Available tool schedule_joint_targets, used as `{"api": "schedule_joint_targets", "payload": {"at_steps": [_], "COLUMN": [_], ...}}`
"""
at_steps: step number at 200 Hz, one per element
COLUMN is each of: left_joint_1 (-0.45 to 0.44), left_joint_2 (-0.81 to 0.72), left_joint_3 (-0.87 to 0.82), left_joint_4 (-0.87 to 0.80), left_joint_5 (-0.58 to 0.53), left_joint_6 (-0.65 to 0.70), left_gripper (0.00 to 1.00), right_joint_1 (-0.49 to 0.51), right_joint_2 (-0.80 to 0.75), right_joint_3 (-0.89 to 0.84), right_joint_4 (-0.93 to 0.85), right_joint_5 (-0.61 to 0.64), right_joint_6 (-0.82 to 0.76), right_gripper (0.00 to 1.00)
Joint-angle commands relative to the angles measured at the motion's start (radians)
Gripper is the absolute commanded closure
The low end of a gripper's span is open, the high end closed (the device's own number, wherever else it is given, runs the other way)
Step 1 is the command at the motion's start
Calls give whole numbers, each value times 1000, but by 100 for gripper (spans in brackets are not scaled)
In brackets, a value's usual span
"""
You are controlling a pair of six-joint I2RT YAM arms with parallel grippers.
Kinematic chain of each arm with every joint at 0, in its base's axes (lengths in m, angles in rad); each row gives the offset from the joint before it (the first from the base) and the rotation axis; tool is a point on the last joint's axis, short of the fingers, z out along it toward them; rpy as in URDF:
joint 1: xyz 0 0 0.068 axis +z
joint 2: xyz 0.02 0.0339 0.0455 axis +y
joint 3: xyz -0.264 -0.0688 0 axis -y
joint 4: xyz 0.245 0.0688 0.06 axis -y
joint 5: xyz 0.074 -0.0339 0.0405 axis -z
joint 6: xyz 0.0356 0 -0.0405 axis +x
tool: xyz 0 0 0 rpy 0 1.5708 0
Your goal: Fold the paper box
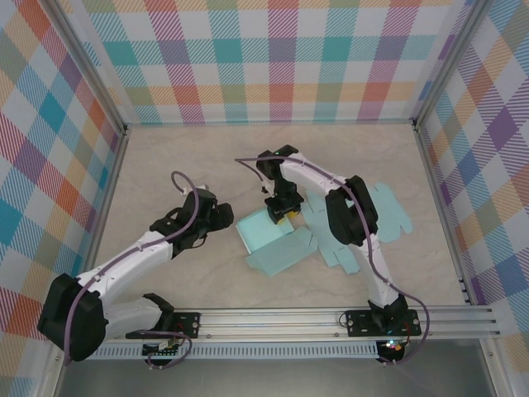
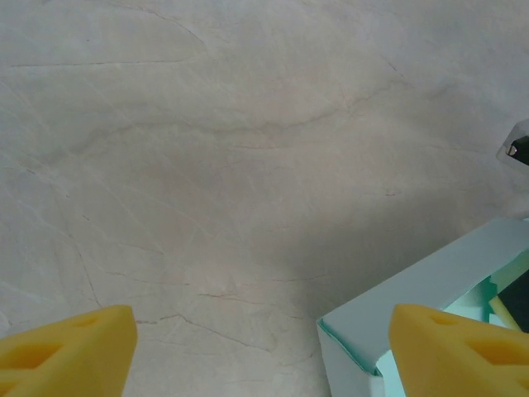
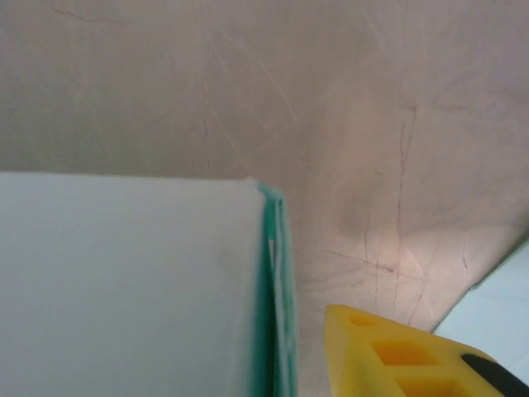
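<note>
Top external view: a partly folded teal paper box [image 1: 266, 236] is recorded near the middle of the marble-patterned table [image 1: 165, 157], with a flat teal cardboard sheet [image 1: 393, 217] lying to its right. The left fingers [image 2: 74, 351] are spread wide and hold nothing, a box corner standing just beside one of them. Of the right fingers [image 3: 405, 356], one is seen beside an upright box wall, not touching it; they are partly open
</note>
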Motion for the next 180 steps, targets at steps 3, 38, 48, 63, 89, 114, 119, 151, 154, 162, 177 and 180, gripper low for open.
{"api": "schedule_joint_targets", "payload": {"at_steps": [3, 38, 48, 63, 89, 114, 119, 151, 154, 162, 177, 180], "left_joint_1": [20, 27, 27, 30, 32, 31, 31, 32, 31, 30, 30, 29], "left_joint_2": [43, 113, 129, 152, 203, 244, 250, 284, 288, 297, 310, 313], "left_joint_3": [-10, 12, 20, 29, 66, 86, 85, 76, 76, 73, 65, 65], "left_joint_4": [71, 91, 97, 113, 126, 139, 147, 174, 175, 176, 178, 179], "left_joint_5": [45, 61, 64, 71, 104, 138, 146, 186, 190, 197, 205, 205], "left_joint_6": [7, 21, 26, 39, 80, 79, 73, 56, 55, 53, 42, 39], "left_gripper": [23, 24, 26, 30, 32, 36, 37, 40, 40, 40, 40, 41], "right_joint_1": [-12, -16, -16, -16, -17, -16, -16, -15, -15, -14, -9, -9], "right_joint_2": [39, 81, 84, 92, 97, 92, 88, 49, 46, 35, 14, 10], "right_joint_3": [71, 161, 184, 213, 227, 196, 182, 58, 47, 21, -20, -29], "right_joint_4": [-80, -114, -115, -122, -130, -112, -102, -9, 2, 24, 67, 75], "right_joint_5": [-1, -8, -16, -20, -21, -16, -14, 43, 48, 63, 91, 99], "right_joint_6": [-36, -46, -46, -46, -52, -48, -45, -1, 4, 16, 34, 38], "right_gripper": [57, 50, 50, 50, 55, 62, 63, 72, 73, 76, 86, 87]}}
